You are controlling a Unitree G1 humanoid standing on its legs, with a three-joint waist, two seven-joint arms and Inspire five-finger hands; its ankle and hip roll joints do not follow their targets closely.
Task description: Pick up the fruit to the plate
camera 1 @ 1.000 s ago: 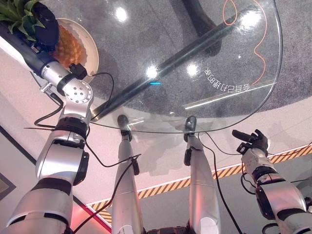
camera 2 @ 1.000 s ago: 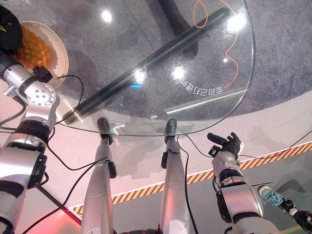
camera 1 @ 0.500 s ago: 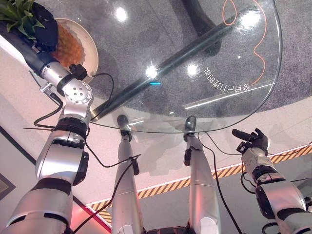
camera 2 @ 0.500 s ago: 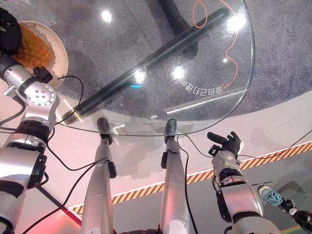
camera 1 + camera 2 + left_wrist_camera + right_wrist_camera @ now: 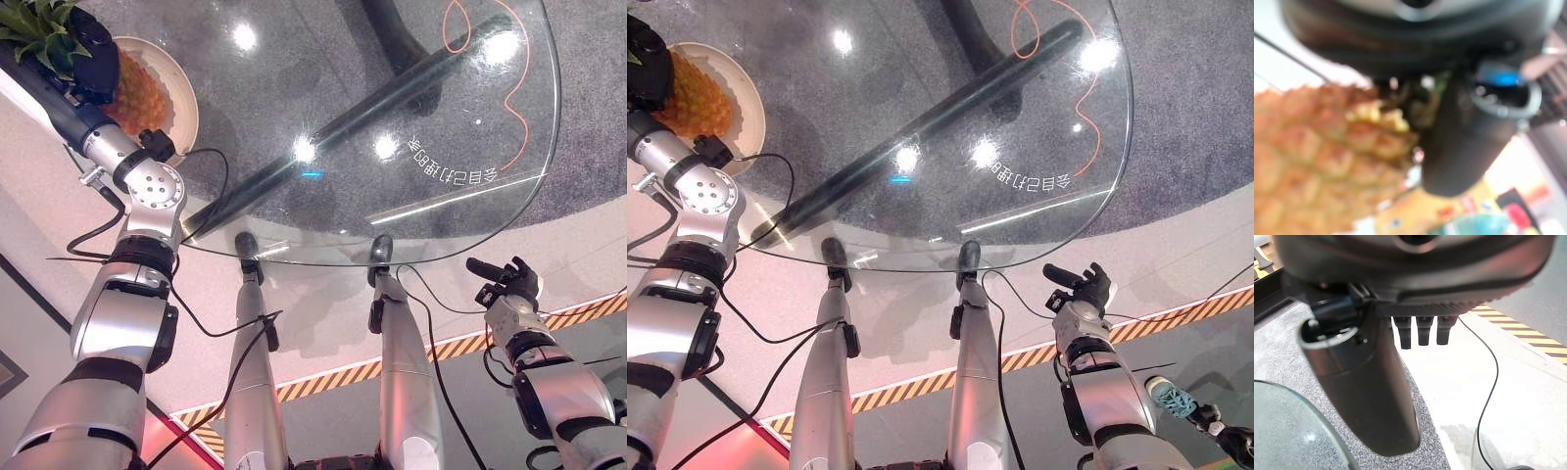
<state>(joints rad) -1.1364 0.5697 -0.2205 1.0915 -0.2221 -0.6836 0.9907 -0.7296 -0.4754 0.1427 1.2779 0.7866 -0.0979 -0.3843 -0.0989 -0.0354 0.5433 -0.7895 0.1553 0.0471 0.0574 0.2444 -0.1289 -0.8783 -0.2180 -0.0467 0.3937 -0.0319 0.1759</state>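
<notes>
Pineapple (image 5: 132,93) is seen at the far left edge of the round glass desk (image 5: 392,117), lying in or just over the pale plate (image 5: 181,98). From the head views it cannot be told whether the fruit's body rests on the plate or is a little above it.

Left hand (image 5: 88,59) is placed at the pineapple's crown end, with the green leaves (image 5: 39,29) showing beside the dark fingers. In the left wrist view the scaly body (image 5: 1317,156) is seen directly against the hand, and the thumb (image 5: 1469,137) is set alongside its upper end. The hand is judged to be partly opened round the fruit near the crown, though the fingers themselves are largely hidden.

Long axis of the fruit: run roughly from the crown, at the hand, down and across the plate toward its middle. The body is therefore carried ahead of the palm, plate-side.

Right hand (image 5: 505,284) is held low, off the near right edge of the desk, well apart from plate and fruit; fingers are loosely extended, nothing held. The left arm is clearly the nearer one.

Judgement: placing step is nearly done. Full release is thought to depend on the body being settled inside the rim first.
</notes>
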